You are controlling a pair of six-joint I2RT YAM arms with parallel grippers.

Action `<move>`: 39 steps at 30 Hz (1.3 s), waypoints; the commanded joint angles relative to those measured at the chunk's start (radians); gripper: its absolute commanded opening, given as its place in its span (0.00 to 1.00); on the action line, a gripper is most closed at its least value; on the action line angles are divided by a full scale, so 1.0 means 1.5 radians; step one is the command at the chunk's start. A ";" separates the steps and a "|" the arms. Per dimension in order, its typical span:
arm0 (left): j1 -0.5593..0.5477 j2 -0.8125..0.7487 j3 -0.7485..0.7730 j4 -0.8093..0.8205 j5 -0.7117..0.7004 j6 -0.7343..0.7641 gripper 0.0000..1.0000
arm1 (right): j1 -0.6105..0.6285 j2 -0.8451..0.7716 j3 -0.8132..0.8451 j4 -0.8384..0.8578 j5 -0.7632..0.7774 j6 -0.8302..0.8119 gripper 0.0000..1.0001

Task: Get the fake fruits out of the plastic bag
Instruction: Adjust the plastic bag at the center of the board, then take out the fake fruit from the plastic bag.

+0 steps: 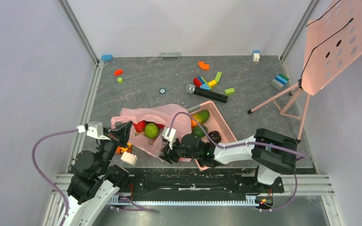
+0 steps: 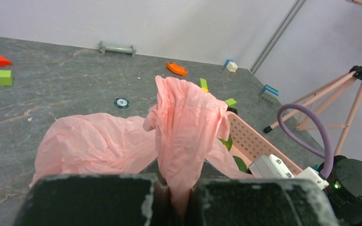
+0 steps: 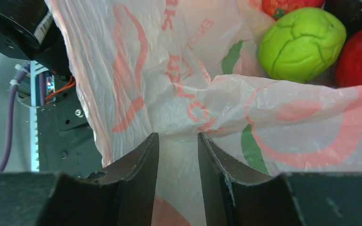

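Observation:
The pink plastic bag (image 1: 167, 117) lies crumpled at the table's near middle, its mouth spread open. Inside it lie a lime-green bumpy fruit (image 1: 151, 130) and a red fruit (image 1: 140, 126). In the right wrist view the green fruit (image 3: 301, 42) sits beside the red one (image 3: 360, 56), with another red fruit (image 3: 287, 5) above. My left gripper (image 2: 178, 188) is shut on a strip of the bag (image 2: 186, 122) at its left edge and holds it up. My right gripper (image 3: 178, 141) is open at the bag's near edge, with bag film (image 3: 179, 179) between its fingers.
A rigid pink basket (image 1: 224, 123) touches the bag's right side and holds a mango (image 1: 201, 116) and black grapes (image 1: 214, 137). A microphone (image 1: 206, 93) and loose toy blocks (image 1: 207, 81) lie farther back. A pink stand (image 1: 339, 42) is at the right. A small block (image 1: 128, 157) lies by the left arm.

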 commanded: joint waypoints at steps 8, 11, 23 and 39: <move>0.002 -0.020 0.007 -0.055 -0.004 -0.023 0.02 | 0.022 -0.016 0.076 -0.079 0.168 0.000 0.42; 0.002 -0.015 0.009 -0.057 0.000 -0.019 0.02 | 0.022 -0.017 0.122 -0.129 0.215 0.003 0.42; 0.002 0.017 -0.007 -0.055 -0.005 -0.001 0.02 | 0.007 0.030 0.222 -0.187 0.228 0.023 0.43; 0.002 -0.051 -0.105 -0.013 0.036 -0.061 0.09 | 0.074 0.141 0.133 -0.057 0.082 0.063 0.42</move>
